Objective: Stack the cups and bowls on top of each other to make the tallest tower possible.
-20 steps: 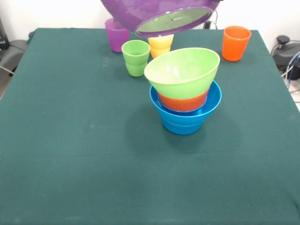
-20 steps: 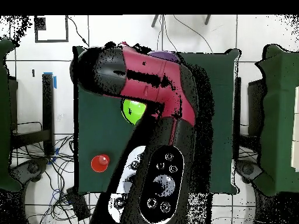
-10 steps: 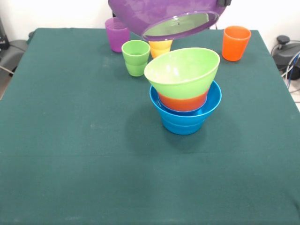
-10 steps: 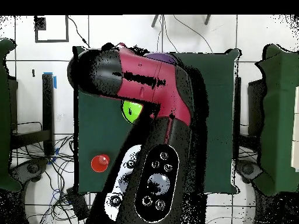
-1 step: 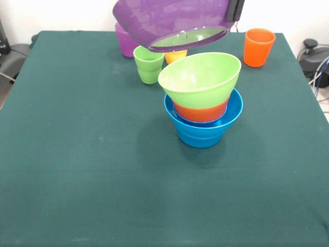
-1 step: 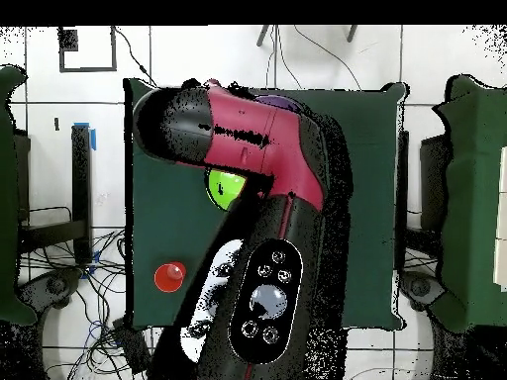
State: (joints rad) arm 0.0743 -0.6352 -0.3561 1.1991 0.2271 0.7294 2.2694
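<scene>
Front view, going left to right: we hold the big shiny purple plastic bowl (image 5: 172,20) up high and tipped, likely so it can go on the tower (image 5: 203,100). Our gripper (image 5: 236,9) seems to pinch its right rim; how wide it is open, we cannot tell. Behind stand a purple plastic cup (image 5: 123,41), a green one (image 5: 148,64), a yellow one (image 5: 176,54). The lime bowl (image 5: 199,78) sits in an orange bowl (image 5: 200,112), inside a blue bowl (image 5: 201,129). An orange plastic cup (image 5: 258,47) stands alone.

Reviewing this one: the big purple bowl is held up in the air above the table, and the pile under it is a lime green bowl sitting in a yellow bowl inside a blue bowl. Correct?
Not quite. The bowl between the lime green bowl and the blue bowl is orange, not yellow, as the front view shows. The rest holds: the purple bowl is up in the air above the table.
</scene>
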